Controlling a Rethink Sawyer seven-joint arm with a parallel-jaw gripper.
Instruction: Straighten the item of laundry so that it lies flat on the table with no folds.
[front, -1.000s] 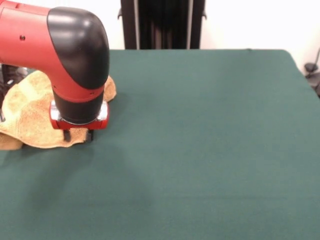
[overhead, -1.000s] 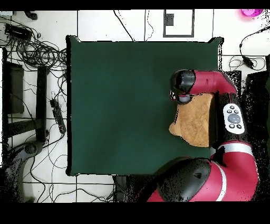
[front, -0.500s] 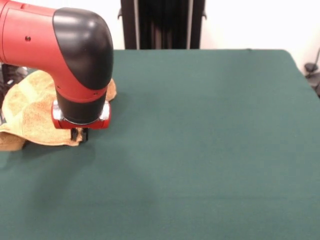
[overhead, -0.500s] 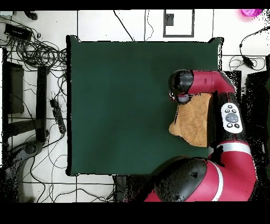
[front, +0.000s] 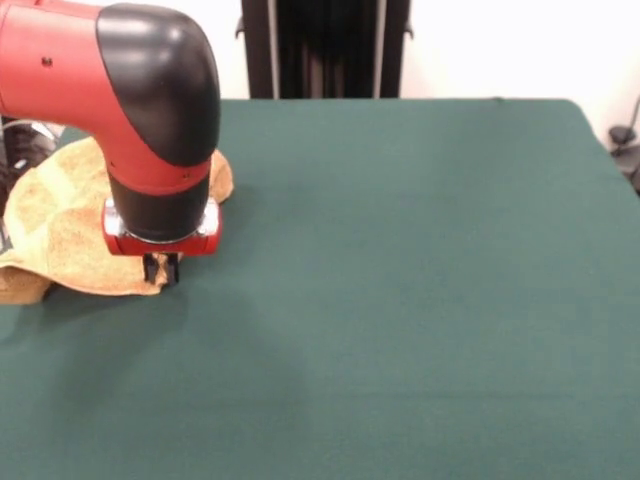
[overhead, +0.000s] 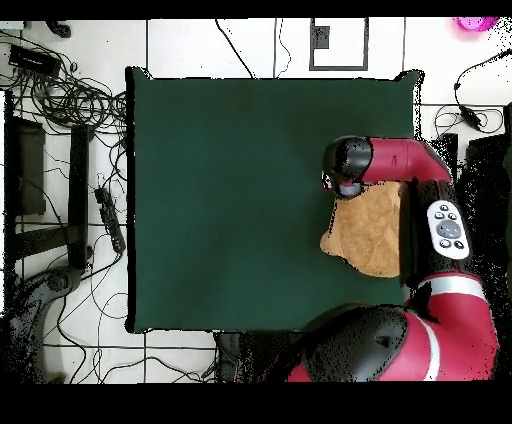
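The item of laundry, a golden-orange towel, lies rumpled with folds at the left side of the green table. Its far part humps up behind the arm. My gripper points straight down at the towel's near right edge, its two black fingers pressed together on the cloth's hem. In the overhead view the towel lies near the table's right edge, partly under the red arm, and the black wrist covers the fingers.
A black stand rises behind the table's far edge. In the overhead view, cables and dark equipment lie on the floor left of the table. The arm's red links run along the table's right side.
One second ago the fingers stood apart over the towel's edge; they have since closed together on it. The wrist shifted slightly, and the towel's edge still lies on the table.
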